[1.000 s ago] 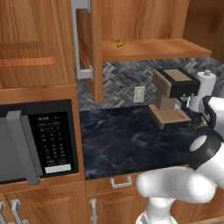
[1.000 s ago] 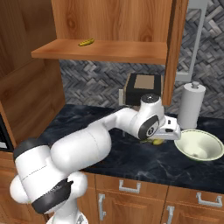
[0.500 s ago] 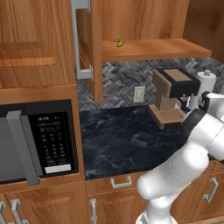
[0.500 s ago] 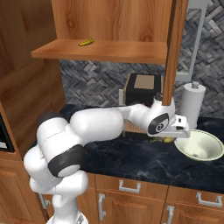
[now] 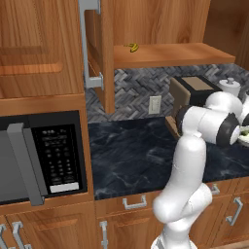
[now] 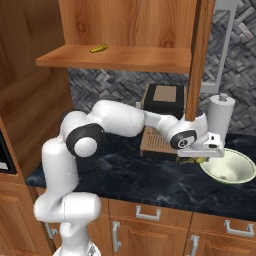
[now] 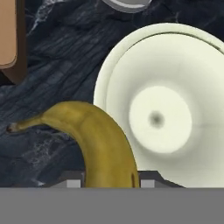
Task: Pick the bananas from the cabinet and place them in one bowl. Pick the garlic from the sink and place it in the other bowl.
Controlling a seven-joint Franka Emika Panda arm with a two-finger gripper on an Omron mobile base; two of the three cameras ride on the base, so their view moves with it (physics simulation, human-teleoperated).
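careful, the fingers (image 7: pixel 111 186) squeeze a banana (image 7: pixel 98 135) at the bowl's (image 7: pixel 114 65) nine o'clock rim; dropped early, it lands on the surface (image 7: pixel 52 57).

One banana (image 6: pixel 98 48) on the shelf (image 6: pixel 115 57); another (image 7: pixel 100 140) beside the bowl (image 7: pixel 175 65).

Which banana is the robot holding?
The curved yellow banana gripped in the hand beside the cream-white bowl. The other small yellow banana lies on the wooden cabinet shelf.
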